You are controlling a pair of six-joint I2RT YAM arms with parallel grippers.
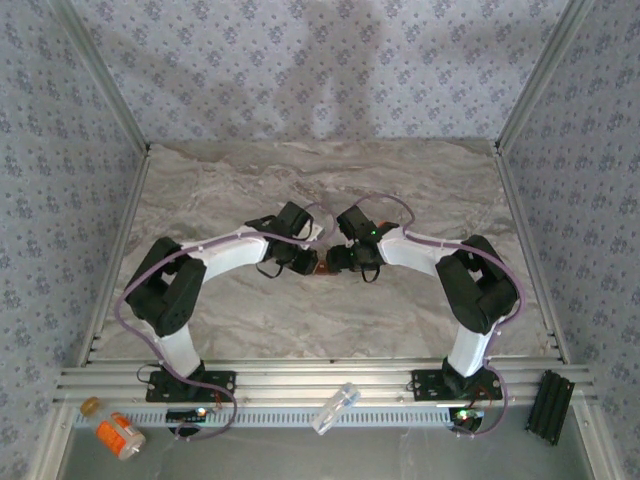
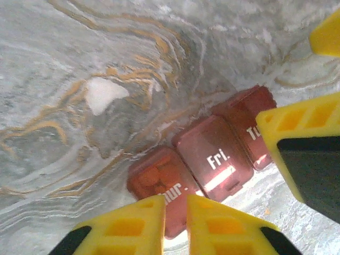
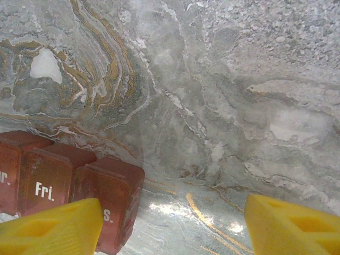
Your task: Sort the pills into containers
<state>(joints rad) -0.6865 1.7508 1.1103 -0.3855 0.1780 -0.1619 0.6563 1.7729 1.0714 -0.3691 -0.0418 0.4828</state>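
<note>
Containers beneath left jaws, barely apart; right jaws wide apart over box end.

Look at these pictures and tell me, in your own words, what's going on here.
Two robot arms meet over a dark red weekly pill box in the middle of a marble table. The left gripper hovers at the Thursday compartment, where orange shapes, probably pills, show, its fingers almost together with nothing between them. The right gripper stands open wide, one finger beside the box's end compartment. The Friday lid is shut.
</note>
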